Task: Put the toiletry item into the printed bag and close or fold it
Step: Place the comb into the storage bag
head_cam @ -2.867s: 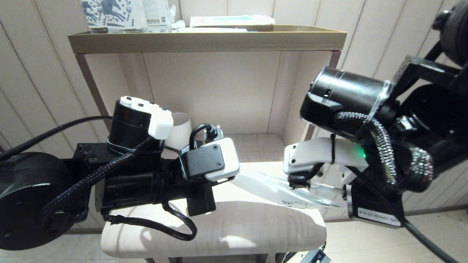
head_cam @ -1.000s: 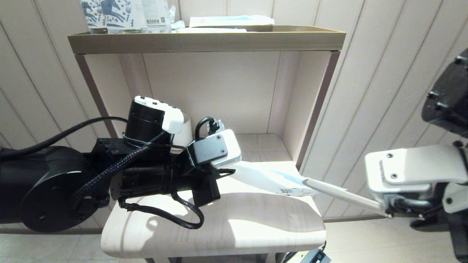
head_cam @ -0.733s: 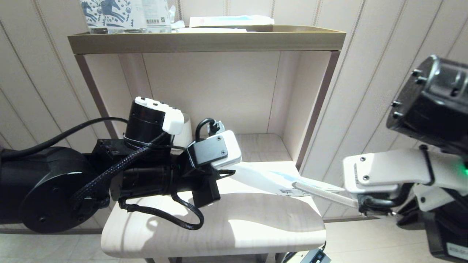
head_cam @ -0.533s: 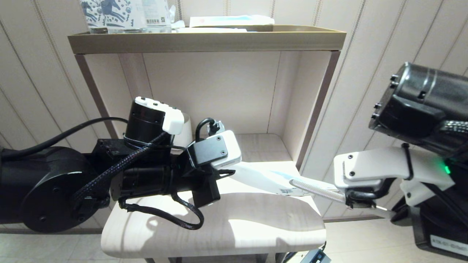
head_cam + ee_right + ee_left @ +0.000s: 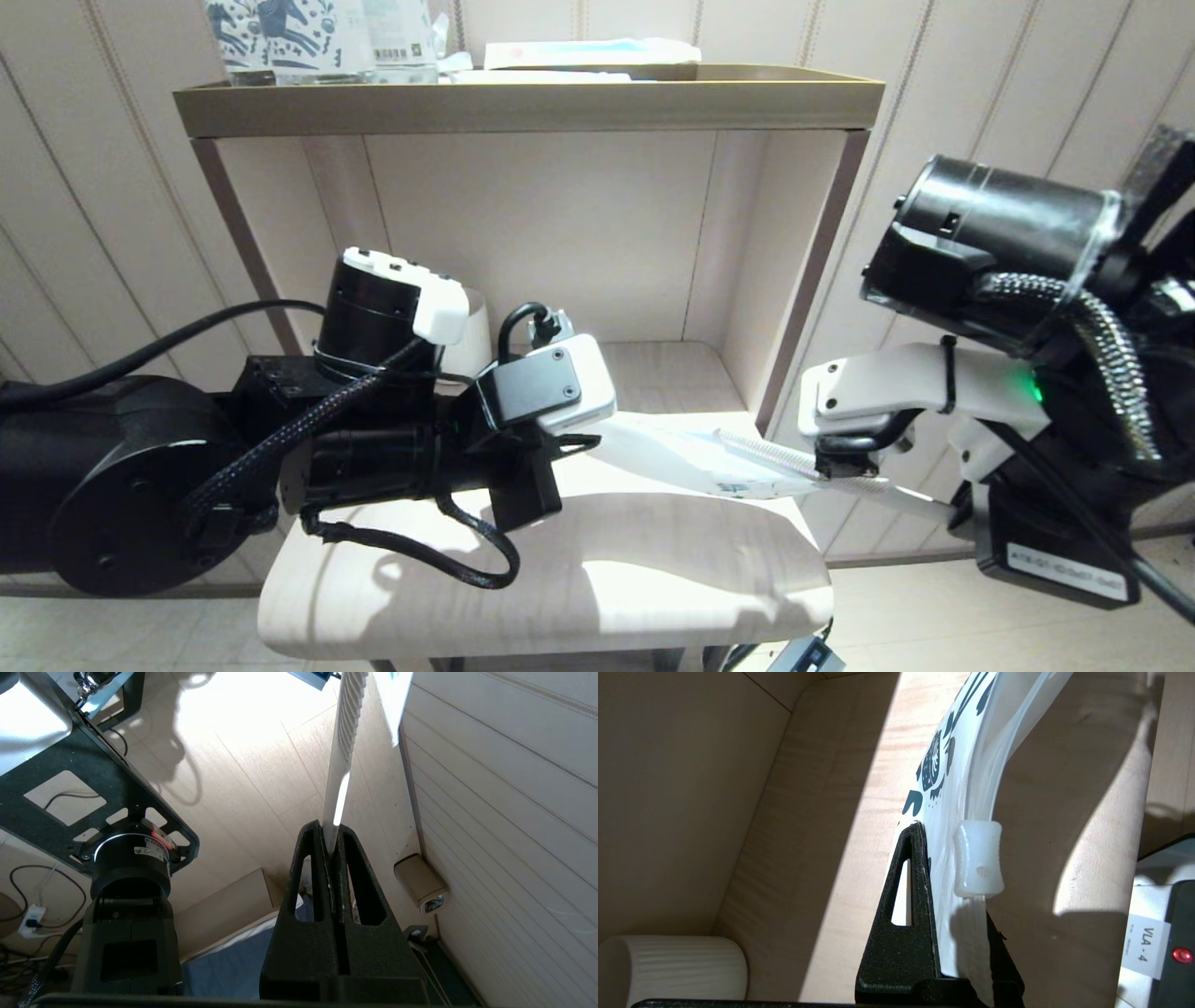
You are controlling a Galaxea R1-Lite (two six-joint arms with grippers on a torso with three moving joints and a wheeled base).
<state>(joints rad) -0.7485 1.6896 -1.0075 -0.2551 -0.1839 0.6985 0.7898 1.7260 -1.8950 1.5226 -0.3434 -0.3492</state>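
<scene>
The left tool [image 5: 924,896] is clamped on one end of the printed bag [image 5: 672,453], holding it out above the lower shelf [image 5: 597,579] of a small open stand, over the middle of that shelf and reaching toward its right edge. In the left wrist view the bag's dark blue print and its white slider clip [image 5: 978,865] sit just beyond the closed fingers, and the bag's edges bow apart there. The right tool [image 5: 845,459] is off the shelf's right edge, pinched tight on the toiletry item [image 5: 770,453], a slim cream-white stick with fine ridges along it. The stick points leftward, its free end lying over the bag's right end; whether it has gone inside the bag cannot be told. A ribbed white cup [image 5: 672,970] stands at the shelf's back left corner. On the top shelf [image 5: 523,103] sit horse-printed packs [image 5: 280,33] and a flat white-and-blue packet [image 5: 588,51].
</scene>
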